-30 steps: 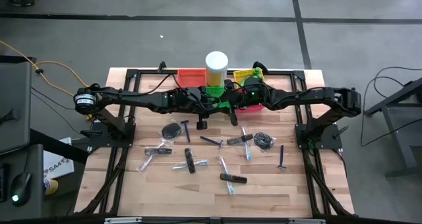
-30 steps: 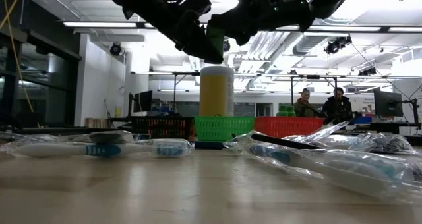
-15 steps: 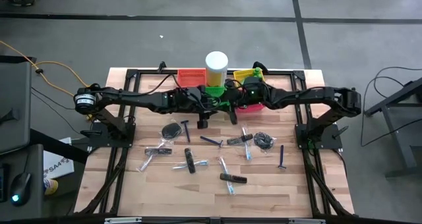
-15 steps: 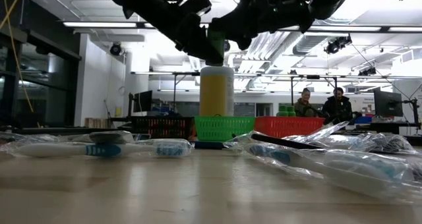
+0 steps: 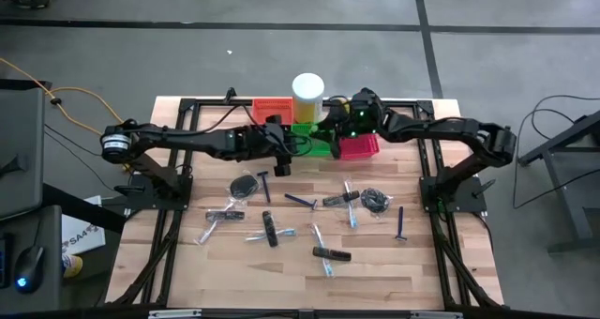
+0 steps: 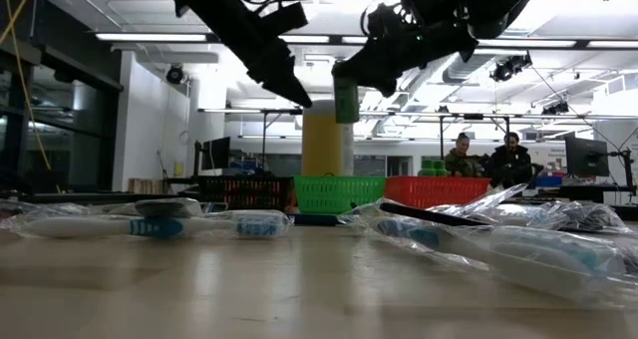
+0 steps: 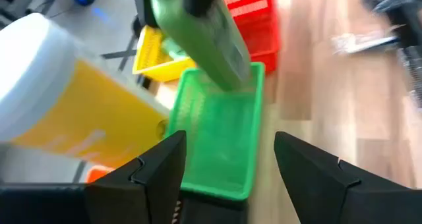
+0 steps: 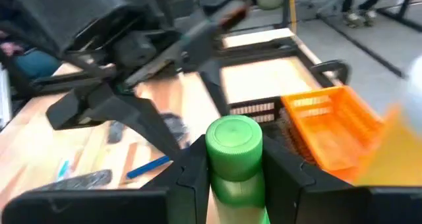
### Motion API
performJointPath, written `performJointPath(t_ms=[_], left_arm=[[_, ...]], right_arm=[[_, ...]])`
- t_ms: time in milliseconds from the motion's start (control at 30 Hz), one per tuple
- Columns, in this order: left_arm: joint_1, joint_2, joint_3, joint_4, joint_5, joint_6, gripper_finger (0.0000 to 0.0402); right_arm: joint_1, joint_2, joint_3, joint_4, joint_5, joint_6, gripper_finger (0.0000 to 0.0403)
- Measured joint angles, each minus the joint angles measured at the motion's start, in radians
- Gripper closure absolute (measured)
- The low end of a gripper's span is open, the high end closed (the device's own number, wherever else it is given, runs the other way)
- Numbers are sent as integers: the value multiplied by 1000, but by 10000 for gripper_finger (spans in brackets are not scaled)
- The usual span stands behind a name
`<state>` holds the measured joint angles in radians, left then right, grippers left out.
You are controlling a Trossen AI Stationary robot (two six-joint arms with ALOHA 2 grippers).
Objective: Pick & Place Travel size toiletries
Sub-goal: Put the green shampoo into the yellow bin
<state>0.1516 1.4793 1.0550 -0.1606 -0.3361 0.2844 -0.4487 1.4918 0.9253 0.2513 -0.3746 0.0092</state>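
Right gripper (image 8: pixel 232 178) clenched on green bottle (image 8: pixel 233 159) above green basket (image 7: pixel 221 145); left gripper (image 7: pixel 227 151) w/ fingers spread, nothing held.

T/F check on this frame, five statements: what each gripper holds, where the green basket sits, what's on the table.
1. The right gripper holds a green bottle. True.
2. The left gripper is shut on a razor. False: its fingers stand open and hold nothing.
3. The green basket sits by the tall white cylinder. True.
4. The toiletries are all in baskets. False: razors, toothbrushes and coiled bundles lie on the table.
5. People show in the room beyond. True.
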Motion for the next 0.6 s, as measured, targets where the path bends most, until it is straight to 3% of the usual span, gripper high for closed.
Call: performJointPath(t_ms=[200, 400, 600], left_arm=[[3, -43, -2, -143, -96, -25, 173], [48, -50, -3, -209, -97, -74, 172], [88, -50, -4, -211, -93, -85, 172]], right_arm=[[-117, -51, 0, -56, 16, -2, 310], [-223, -84, 0, -86, 112, -11, 310], [-291, -89, 0, -87, 141, -4, 310]])
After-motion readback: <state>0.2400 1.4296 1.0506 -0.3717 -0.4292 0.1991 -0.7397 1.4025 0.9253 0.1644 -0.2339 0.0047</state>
